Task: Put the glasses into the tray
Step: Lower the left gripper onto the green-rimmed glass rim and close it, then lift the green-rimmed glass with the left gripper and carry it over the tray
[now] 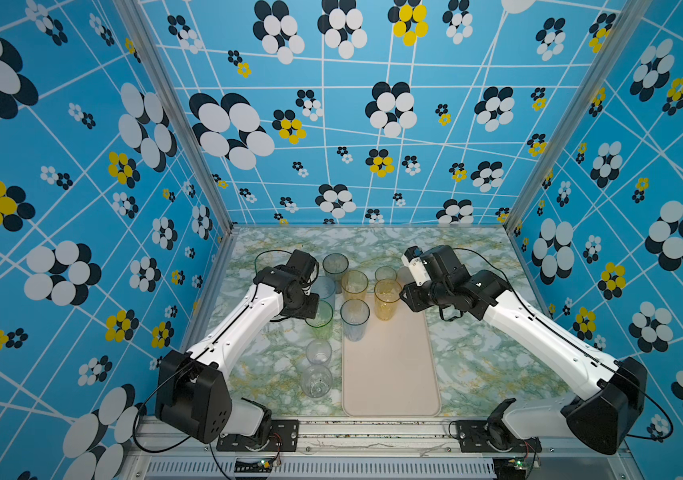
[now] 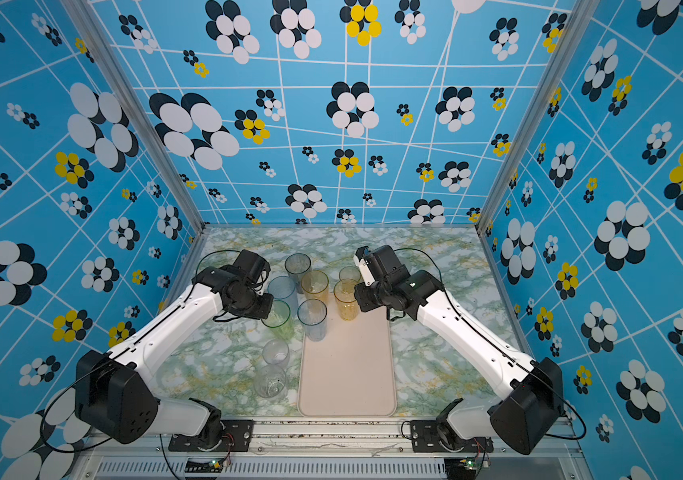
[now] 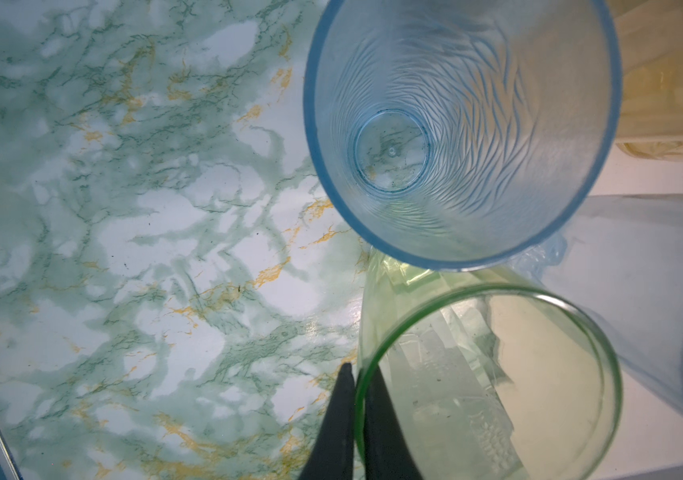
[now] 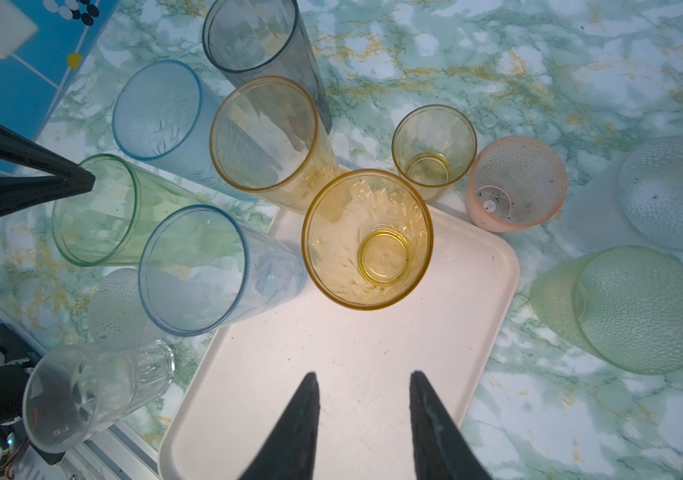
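So the left gripper (image 3: 358, 374) is clamped right on the lip of the green tumbler (image 3: 497, 395), one finger inside the wall and one outside, with only that thin rim between them. The glass sits just beside the left edge of the tray (image 1: 389, 374), over the marble table (image 1: 477, 353) (can't say whether its base is touching the surface or not).

These cups look thin and see-through, so my guess is light, stiff and pretty slick. With neighbours crowding it, a rim pinch is about the only hold going. A tall cup hung from one side will probably want to swing and tilt though, so I'd carry it slowly and set it down flat.

The right gripper (image 4: 362, 395) hangs over the bare part of the tray with its fingers apart, holding nothing. An amber tumbler (image 1: 387, 297) and a blue tumbler (image 1: 355, 318) stand at the tray's far end. Most others, like the pink tumbler (image 4: 516, 183), are out on the table.
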Available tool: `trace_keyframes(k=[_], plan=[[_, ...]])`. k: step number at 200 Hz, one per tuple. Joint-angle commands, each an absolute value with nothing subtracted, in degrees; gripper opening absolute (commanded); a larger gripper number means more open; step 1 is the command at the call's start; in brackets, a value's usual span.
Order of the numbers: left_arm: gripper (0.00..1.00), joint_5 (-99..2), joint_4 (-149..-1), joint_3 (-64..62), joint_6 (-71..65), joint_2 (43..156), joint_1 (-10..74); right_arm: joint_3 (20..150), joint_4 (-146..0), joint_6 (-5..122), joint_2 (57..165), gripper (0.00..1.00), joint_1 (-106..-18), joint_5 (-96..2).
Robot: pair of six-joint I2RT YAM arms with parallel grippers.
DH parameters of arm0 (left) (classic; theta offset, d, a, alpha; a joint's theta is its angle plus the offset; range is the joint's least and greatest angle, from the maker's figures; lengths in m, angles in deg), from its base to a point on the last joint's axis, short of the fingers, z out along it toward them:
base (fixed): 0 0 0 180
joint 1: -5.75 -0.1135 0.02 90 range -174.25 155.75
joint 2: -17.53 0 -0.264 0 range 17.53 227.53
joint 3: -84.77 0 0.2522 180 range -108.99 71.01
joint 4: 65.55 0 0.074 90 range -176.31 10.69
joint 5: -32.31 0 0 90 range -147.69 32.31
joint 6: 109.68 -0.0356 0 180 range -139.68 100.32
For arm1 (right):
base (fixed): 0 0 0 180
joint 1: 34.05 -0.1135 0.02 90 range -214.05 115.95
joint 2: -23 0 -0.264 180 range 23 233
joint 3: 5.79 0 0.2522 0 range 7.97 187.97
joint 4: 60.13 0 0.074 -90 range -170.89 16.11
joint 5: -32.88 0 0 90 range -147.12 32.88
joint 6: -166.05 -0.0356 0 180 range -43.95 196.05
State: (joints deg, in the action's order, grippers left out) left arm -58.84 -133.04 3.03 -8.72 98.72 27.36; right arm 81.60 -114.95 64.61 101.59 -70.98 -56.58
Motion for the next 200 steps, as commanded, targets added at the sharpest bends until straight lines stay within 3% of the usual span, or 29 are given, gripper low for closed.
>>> trace_keyframes(k=[1,200], plan=[[0.06,-60.81,-133.67,1.43,-8.96,96.66,27.9,80.9,-114.24,63.83,100.52,0.39,-70.61,-56.42],[0.03,-63.06,-141.6,-3.87,-9.04,83.38,30.87,81.06,-116.25,63.04,98.64,0.39,-70.25,-57.18]])
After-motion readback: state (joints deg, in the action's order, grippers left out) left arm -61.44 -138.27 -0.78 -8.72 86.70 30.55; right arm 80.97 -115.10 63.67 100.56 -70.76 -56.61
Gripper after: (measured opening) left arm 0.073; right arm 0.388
